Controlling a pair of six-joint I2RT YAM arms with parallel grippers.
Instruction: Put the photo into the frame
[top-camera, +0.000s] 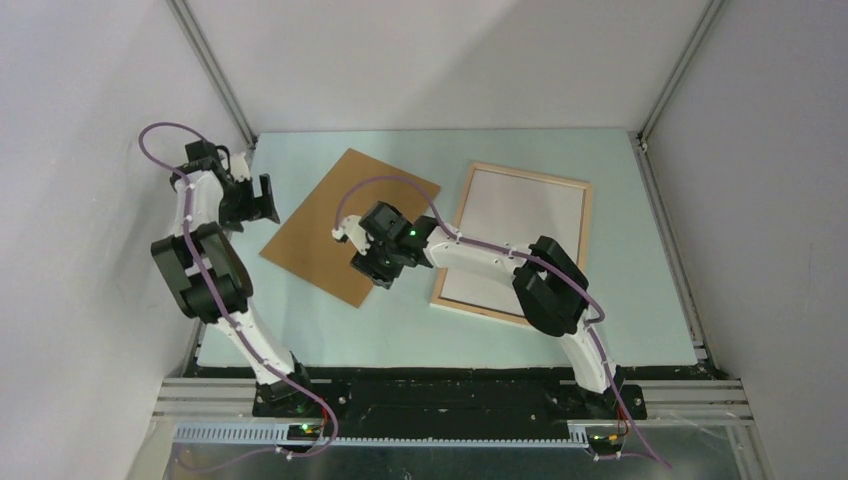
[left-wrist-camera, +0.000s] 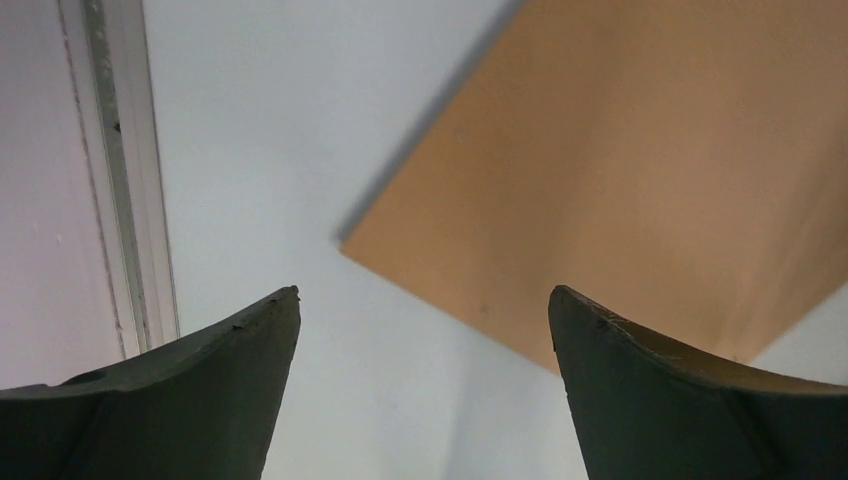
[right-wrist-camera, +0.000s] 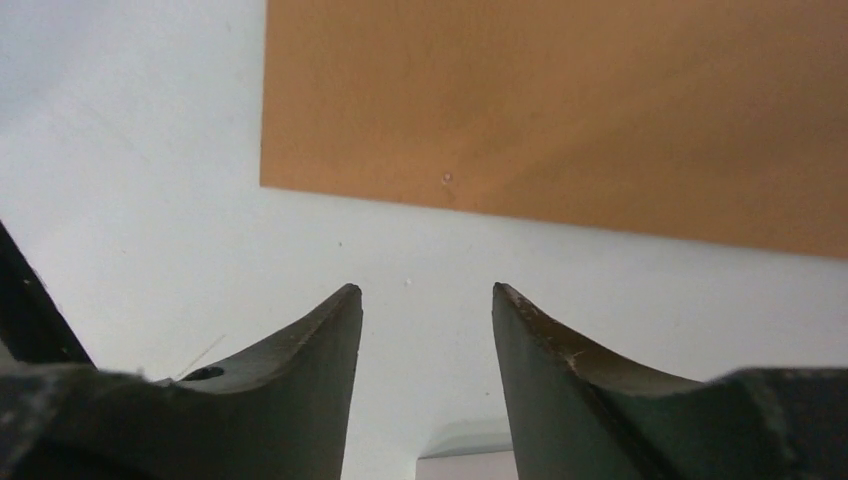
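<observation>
The frame (top-camera: 530, 174), thin pale wood rails, lies flat at the right of the table. A white sheet (top-camera: 520, 215) fills it. No dark picture shows on it, so I cannot tell whether it is the photo face down. My right gripper (top-camera: 375, 270) is open and empty, just above the near corner of the brown backing board (top-camera: 330, 220). In the right wrist view its fingertips (right-wrist-camera: 425, 290) hang over bare table just short of the board's edge (right-wrist-camera: 560, 110). My left gripper (top-camera: 265, 200) is open and empty beside the board's left corner (left-wrist-camera: 650, 150), as the left wrist view (left-wrist-camera: 422, 292) shows.
The table (top-camera: 400, 330) is pale blue-green, walled by white panels with metal corner posts (top-camera: 215, 70). A metal rail (left-wrist-camera: 125, 200) runs along the left edge close to my left gripper. A pale corner (right-wrist-camera: 470, 465) shows under my right fingers.
</observation>
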